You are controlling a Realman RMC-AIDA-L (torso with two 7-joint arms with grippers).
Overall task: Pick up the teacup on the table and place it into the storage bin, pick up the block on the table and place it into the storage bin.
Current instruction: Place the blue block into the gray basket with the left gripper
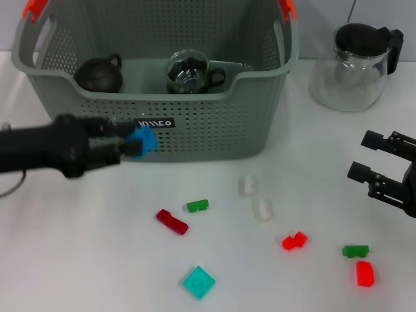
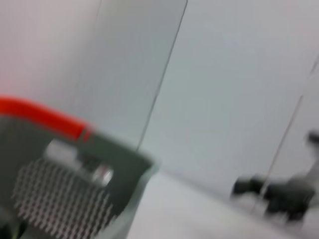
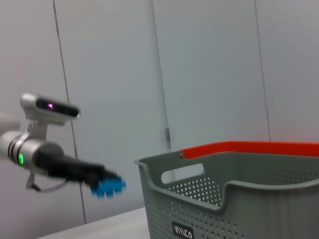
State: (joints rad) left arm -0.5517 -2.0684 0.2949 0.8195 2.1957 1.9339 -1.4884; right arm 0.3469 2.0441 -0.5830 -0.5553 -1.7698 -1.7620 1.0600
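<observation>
My left gripper (image 1: 133, 147) is shut on a blue block (image 1: 143, 140), held just in front of the storage bin's (image 1: 214, 130) front wall, near its black label. The right wrist view shows the same blue block (image 3: 108, 186) raised beside the storage bin (image 3: 239, 199). A glass teacup (image 1: 188, 73) and a dark little teapot (image 1: 99, 73) sit inside the bin. In the left wrist view I see a bin corner (image 2: 75, 199) and my right gripper. My right gripper (image 1: 369, 156) hangs open and empty at the right of the table.
A glass jug (image 1: 356, 65) with a black lid stands at the back right. Loose blocks lie in front of the bin: red (image 1: 172, 221), green (image 1: 197, 206), teal (image 1: 199, 282), two clear ones (image 1: 247, 186), and red (image 1: 294, 241), green (image 1: 355, 250), red (image 1: 364, 273) near the right arm.
</observation>
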